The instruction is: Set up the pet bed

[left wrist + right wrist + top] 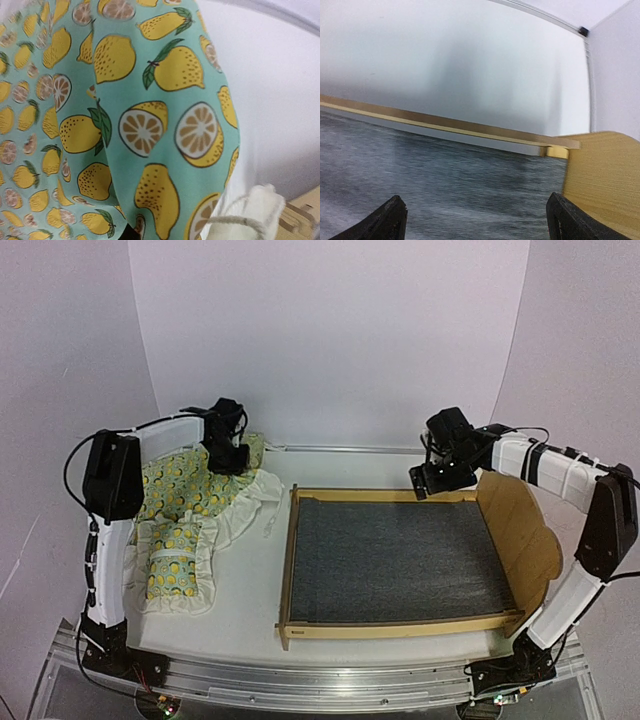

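The pet bed [400,625] is a light plywood frame with a dark grey base panel [445,170], and its rounded headboard [520,530] is on the right. The lemon-print quilt [185,485] lies bunched at the left, its small matching pillow [175,565] in front of it. My left gripper [228,455] is down on the quilt's far corner, shut on the fabric. The quilt [150,100] fills the left wrist view and hides the fingers. My right gripper [475,220] hangs open over the bed's far right corner [440,480], with nothing between its fingertips [390,220].
The quilt's white ruffle [250,510] spreads toward the bed's left rail [289,560]. The bed's far rail [470,128] meets the headboard [605,180] just ahead of my right fingers. A white backdrop wall [330,340] closes the far side.
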`<state>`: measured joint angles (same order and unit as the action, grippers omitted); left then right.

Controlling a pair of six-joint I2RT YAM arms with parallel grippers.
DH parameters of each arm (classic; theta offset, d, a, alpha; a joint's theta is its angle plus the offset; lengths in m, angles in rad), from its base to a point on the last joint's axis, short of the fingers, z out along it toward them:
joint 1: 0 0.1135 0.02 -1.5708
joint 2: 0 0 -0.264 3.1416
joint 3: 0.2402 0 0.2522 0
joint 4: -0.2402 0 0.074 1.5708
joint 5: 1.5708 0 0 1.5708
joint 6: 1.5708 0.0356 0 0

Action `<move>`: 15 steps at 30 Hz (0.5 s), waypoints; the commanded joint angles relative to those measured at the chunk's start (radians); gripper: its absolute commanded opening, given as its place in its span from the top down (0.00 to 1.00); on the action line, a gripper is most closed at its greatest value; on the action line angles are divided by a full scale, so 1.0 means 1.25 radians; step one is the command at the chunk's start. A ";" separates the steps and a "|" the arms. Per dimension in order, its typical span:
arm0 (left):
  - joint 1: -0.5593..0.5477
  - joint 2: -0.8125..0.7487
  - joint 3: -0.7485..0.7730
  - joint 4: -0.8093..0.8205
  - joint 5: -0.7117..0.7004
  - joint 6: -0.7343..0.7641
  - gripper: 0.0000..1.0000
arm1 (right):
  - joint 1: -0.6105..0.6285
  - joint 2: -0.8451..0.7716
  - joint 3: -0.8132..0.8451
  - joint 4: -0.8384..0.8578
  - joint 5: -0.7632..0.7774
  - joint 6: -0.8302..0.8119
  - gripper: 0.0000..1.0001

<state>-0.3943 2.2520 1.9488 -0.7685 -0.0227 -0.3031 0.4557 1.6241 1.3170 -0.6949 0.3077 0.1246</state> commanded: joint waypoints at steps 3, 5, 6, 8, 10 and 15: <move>0.011 -0.236 -0.014 0.008 0.095 0.043 0.97 | 0.128 0.030 0.124 0.031 -0.222 0.052 0.02; 0.011 -0.275 -0.029 0.009 0.119 0.046 0.98 | 0.148 0.039 0.137 0.106 -0.356 0.083 0.02; 0.011 -0.291 -0.034 0.010 0.134 0.048 0.98 | 0.159 0.045 0.135 0.161 -0.406 0.110 0.02; 0.011 -0.314 -0.041 0.010 0.169 0.052 0.98 | 0.183 0.077 0.150 0.280 -0.497 0.152 0.02; 0.010 -0.326 -0.043 0.010 0.196 0.053 0.98 | 0.202 0.138 0.186 0.386 -0.554 0.209 0.02; 0.010 -0.342 -0.050 0.010 0.243 0.060 1.00 | 0.238 0.306 0.347 0.516 -0.582 0.275 0.02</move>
<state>-0.3775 1.8629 1.9041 -0.7776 0.1982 -0.2554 0.7277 1.8824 1.6089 -0.2821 -0.3004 0.3599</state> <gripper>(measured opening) 0.047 0.983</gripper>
